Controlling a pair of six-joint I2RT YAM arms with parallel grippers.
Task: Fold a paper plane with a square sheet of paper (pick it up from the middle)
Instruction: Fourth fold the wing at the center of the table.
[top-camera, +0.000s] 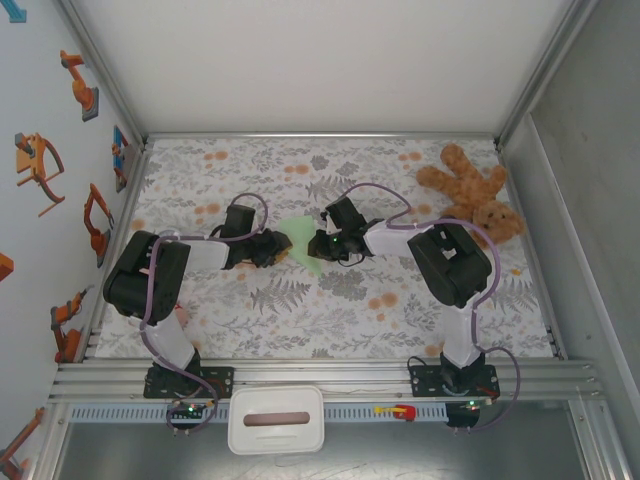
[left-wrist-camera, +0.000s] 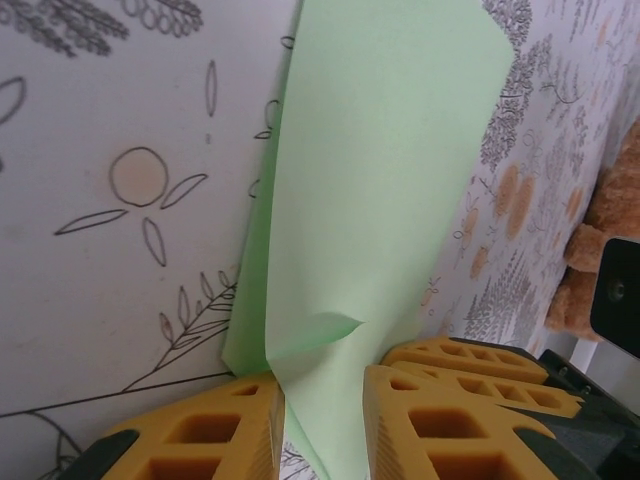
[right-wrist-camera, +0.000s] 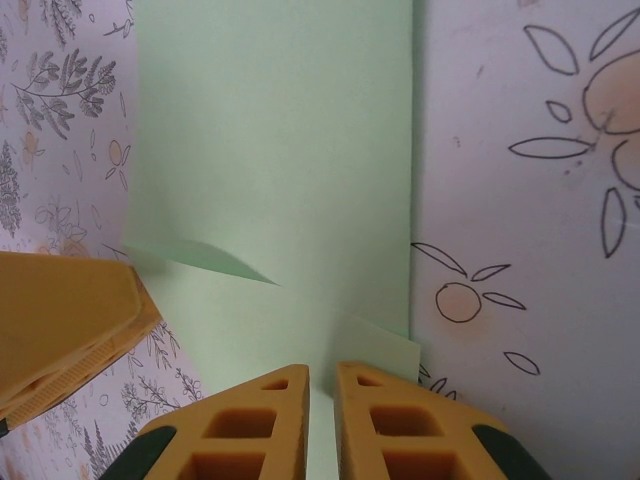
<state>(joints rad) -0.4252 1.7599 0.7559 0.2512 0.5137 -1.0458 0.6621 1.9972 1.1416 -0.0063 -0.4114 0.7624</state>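
Hands flank sheet (top-camera: 300, 238) on bench (top-camera: 400, 310): right hand (right-wrist-camera: 322, 368) at 3 o'clock clenched on its edge; left hand (left-wrist-camera: 322, 375) at 9 o'clock straddles it, grip cannot tell.

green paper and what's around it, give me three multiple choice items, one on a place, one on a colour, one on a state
1. Where does the teddy bear lie on the table?
A near left corner
B far right corner
C between the arms' bases

2. What colour is the sheet of paper?
A white
B pink
C pale green

3. How does the right claw stand?
A pinched on the paper
B wide open over bare table
C holding the bear

Answers: B, the top view has the bear at the far right corner. C, both wrist views show pale green. A, the right wrist view has it nearly closed with the paper in between.
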